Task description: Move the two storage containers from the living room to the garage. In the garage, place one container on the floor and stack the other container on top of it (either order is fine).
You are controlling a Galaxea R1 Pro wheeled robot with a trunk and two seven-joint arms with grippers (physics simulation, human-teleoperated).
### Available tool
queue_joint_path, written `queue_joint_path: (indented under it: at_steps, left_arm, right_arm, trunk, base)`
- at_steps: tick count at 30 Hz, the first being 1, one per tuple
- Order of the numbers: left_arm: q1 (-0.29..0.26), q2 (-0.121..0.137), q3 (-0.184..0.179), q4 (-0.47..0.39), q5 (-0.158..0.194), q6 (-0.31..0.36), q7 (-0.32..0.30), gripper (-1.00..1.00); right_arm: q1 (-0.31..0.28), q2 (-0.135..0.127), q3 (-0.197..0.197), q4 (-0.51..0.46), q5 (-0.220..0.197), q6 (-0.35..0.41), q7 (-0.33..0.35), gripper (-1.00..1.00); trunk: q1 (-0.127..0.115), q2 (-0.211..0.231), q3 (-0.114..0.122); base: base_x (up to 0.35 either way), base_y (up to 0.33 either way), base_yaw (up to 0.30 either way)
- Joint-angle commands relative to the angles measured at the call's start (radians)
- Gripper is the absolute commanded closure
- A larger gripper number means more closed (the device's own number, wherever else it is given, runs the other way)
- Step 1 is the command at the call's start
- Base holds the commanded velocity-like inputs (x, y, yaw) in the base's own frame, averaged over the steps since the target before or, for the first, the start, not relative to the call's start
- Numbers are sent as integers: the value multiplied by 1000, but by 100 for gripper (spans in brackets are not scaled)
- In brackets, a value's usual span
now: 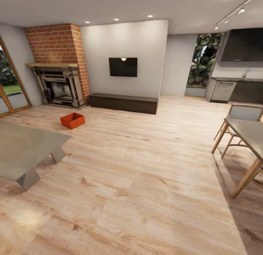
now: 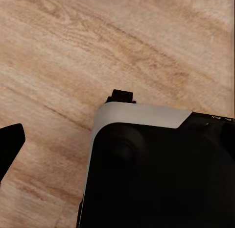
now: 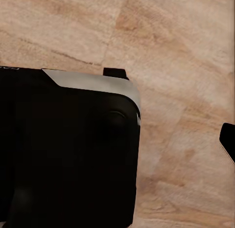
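One orange-red open-top storage container (image 1: 72,120) sits on the light wood-plank floor of the living room, far ahead on the left, in front of the brick fireplace (image 1: 60,68). The second container is out of view, and so are the garage and its concrete floor. In the left wrist view a single dark fingertip (image 2: 10,145) hangs over the planks beside the robot's black and white base (image 2: 156,164). The right wrist view has one dark fingertip (image 3: 228,139) at its edge, next to the same base (image 3: 68,149). Nothing is held at either fingertip.
A grey low table (image 1: 25,149) stands near on the left. A wooden dining table (image 1: 248,134) and chair (image 1: 243,114) stand on the right. A dark bench (image 1: 124,102) sits under the black wall TV (image 1: 123,67). Kitchen cabinets (image 1: 233,90) are at the far right.
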Motion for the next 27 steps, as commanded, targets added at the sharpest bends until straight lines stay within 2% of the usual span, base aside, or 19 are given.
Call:
queue_joint_path:
  at_steps: [1, 10, 27]
  left_arm:
    - [-1, 0, 4, 1, 8, -4, 0, -100]
    - [-1, 0, 4, 1, 8, -4, 0, -100]
    - [-1, 0, 4, 1, 8, -4, 0, -100]
  right_arm:
    - [-1, 1, 8, 3, -9, -5, 0, -100]
    - [-1, 1, 8, 3, -9, -5, 0, -100]
    - [-1, 1, 8, 3, -9, -5, 0, -100]
  trunk:
    - [1, -1, -1]
    - [1, -1, -1]
    - [1, -1, -1]
  base:
    - [323, 0, 13]
    - [323, 0, 164]
    - [323, 0, 8]
